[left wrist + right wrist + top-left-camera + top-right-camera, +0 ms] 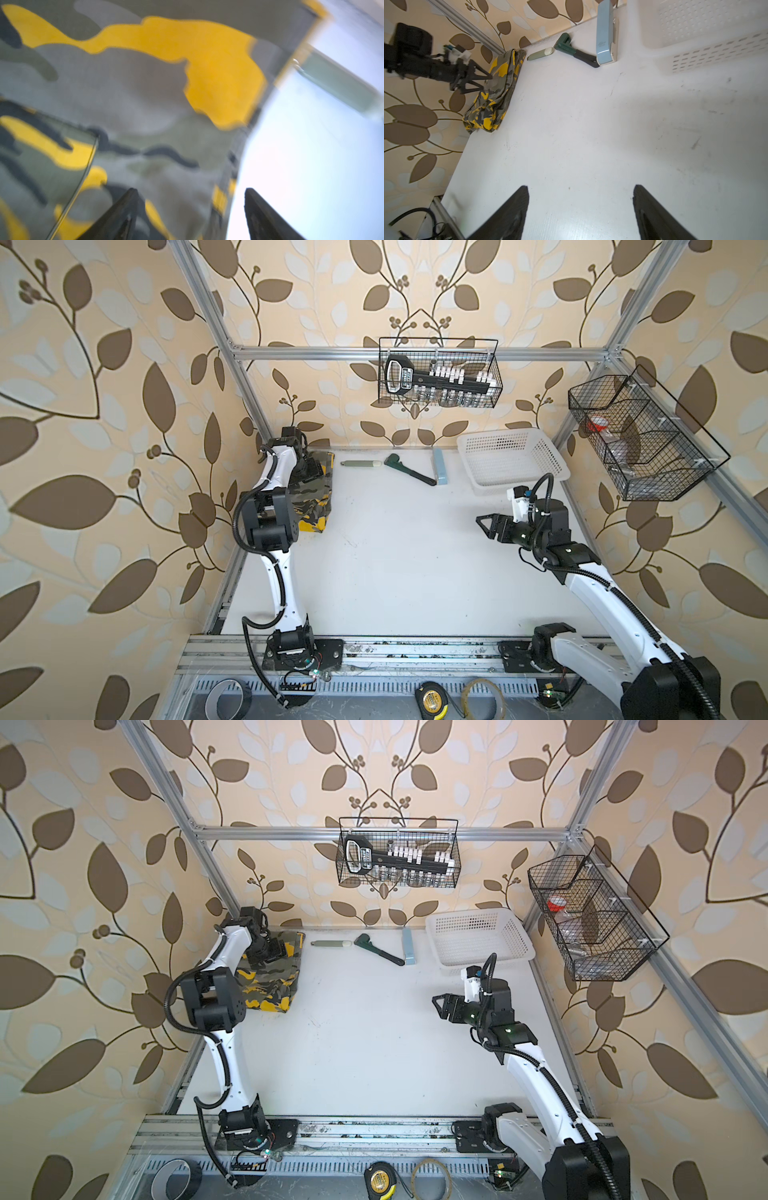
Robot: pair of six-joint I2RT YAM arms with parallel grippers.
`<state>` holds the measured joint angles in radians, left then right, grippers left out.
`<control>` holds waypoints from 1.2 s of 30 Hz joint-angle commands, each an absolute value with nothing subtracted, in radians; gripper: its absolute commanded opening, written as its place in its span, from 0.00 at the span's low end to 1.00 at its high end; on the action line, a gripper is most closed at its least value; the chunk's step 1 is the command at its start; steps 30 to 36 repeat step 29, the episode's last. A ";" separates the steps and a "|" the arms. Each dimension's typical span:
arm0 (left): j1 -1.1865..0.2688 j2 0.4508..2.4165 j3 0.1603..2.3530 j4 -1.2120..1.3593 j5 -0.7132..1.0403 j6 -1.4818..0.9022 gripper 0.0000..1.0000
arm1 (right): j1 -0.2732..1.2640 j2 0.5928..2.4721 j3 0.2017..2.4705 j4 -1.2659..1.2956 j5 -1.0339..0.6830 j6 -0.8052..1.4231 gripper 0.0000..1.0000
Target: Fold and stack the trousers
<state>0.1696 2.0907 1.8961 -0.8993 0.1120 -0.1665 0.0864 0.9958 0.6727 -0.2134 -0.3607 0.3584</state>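
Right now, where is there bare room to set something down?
The middle of the table is bare, from the folded trousers to the right hand and forward to the rail. The back edge is crowded: tube, wrench, blue case, white basket.

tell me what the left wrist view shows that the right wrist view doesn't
Only the left wrist view: a blurred close-up of the camouflage print, seen past the open left gripper. Only the right wrist view: the white basket, the wrench, the pale blue case, and the right gripper open over the table. Both: the folded trousers, the left gripper over them, and the table.
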 commanded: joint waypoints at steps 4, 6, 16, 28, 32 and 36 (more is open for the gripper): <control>0.171 1.632 1.418 -0.660 0.216 -0.029 0.97 | -0.001 1.034 0.572 0.006 -0.216 0.251 0.89; 0.170 1.520 1.237 -0.553 0.210 -0.013 0.99 | -0.015 1.056 0.539 0.080 -0.142 0.226 0.91; 0.158 1.225 0.625 0.100 0.076 -0.010 0.99 | -0.021 1.254 0.369 0.564 0.196 0.164 1.00; 0.157 1.392 0.579 0.361 0.073 -0.098 0.99 | -0.018 1.312 0.331 0.731 0.199 0.091 1.00; 0.157 1.397 0.582 0.364 0.080 -0.092 0.99 | -0.014 1.305 0.323 0.737 0.209 0.091 1.00; 0.157 1.397 0.582 0.364 0.080 -0.092 0.99 | -0.014 1.305 0.323 0.737 0.209 0.091 1.00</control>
